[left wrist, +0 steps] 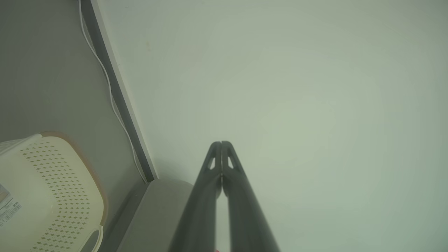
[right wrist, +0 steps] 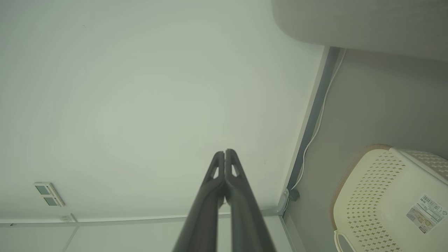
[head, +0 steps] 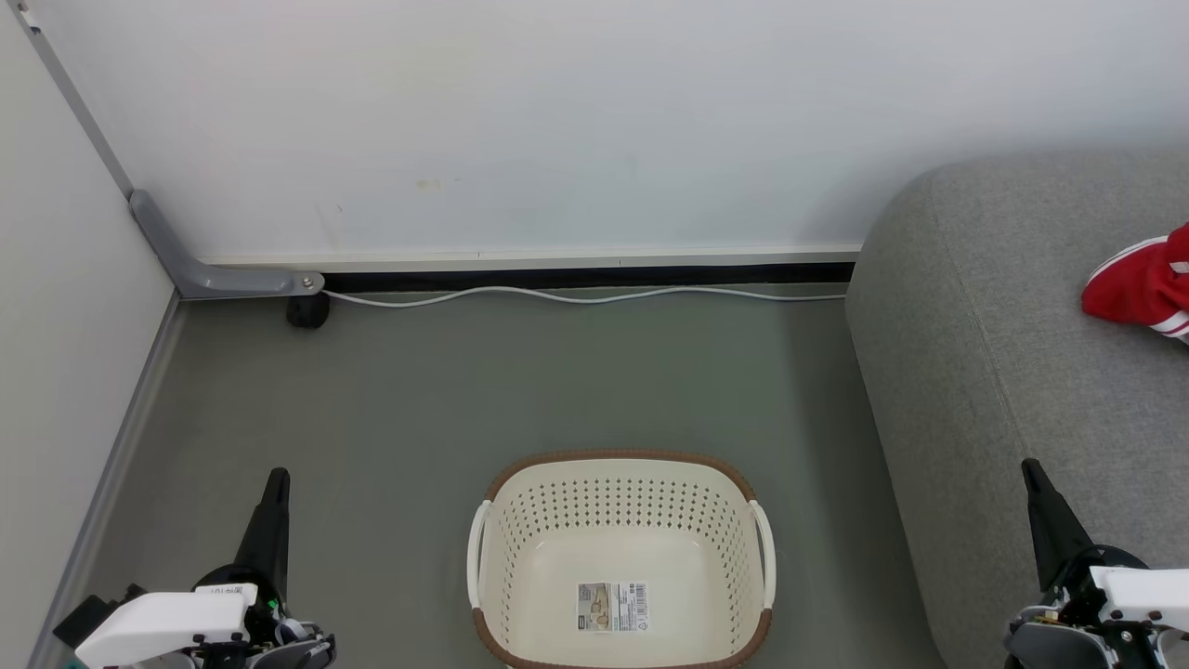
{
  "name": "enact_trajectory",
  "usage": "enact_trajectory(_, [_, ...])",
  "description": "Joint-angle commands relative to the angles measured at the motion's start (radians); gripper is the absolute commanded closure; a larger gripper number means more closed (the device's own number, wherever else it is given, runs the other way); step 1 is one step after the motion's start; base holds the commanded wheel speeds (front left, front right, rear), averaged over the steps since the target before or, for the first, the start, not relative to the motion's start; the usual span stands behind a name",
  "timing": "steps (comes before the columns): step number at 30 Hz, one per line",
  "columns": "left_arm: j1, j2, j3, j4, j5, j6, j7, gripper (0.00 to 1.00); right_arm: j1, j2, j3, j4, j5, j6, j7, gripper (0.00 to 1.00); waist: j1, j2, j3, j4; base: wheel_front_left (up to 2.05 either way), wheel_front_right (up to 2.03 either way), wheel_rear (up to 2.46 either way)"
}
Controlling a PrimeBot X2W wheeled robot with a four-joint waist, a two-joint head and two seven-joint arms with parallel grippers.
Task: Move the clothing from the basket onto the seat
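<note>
The cream basket (head: pixel 620 506) stands on the floor at the bottom centre, with just a paper label (head: pixel 612 607) on its bottom. Red clothing (head: pixel 1141 283) with white stripes lies on the grey seat (head: pixel 1003 353) at the right edge. My left gripper (head: pixel 276 478) is at the lower left, shut, fingers pointing up, left of the basket. Lower right, my right gripper (head: pixel 1031 469) is shut over the seat's front part. Both wrist views show the fingers pressed together, left gripper (left wrist: pixel 221 142) and right gripper (right wrist: pixel 224 151), each with the basket (left wrist: pixel 52 189) (right wrist: pixel 388 196) to one side.
A white wall runs along the back with a dark baseboard. A white cable (head: pixel 576 295) lies along it on the grey-green floor. A grey bracket with a black caster (head: pixel 307 311) sits in the left corner. A wall panel (head: pixel 65 390) borders the left.
</note>
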Motion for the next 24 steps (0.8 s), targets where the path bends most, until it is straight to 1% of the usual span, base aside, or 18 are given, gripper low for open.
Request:
enact_trajectory(1, [-0.058, 0.011, 0.033, -0.028, 0.0, -0.008, 0.004, 1.0, -0.036, -0.01, 0.017, -0.031, 0.011, 0.004, 0.008, 1.0, 0.0, 0.0, 0.0, 0.0, 0.0, 0.0, 0.0])
enact_trajectory(24, [-0.058, 0.009, 0.035, -0.028, 0.002, -0.008, 0.006, 1.0, -0.036, -0.01, 0.017, -0.031, 0.011, 0.004, 0.008, 1.0, 0.0, 0.0, 0.0, 0.0, 0.0, 0.0, 0.0])
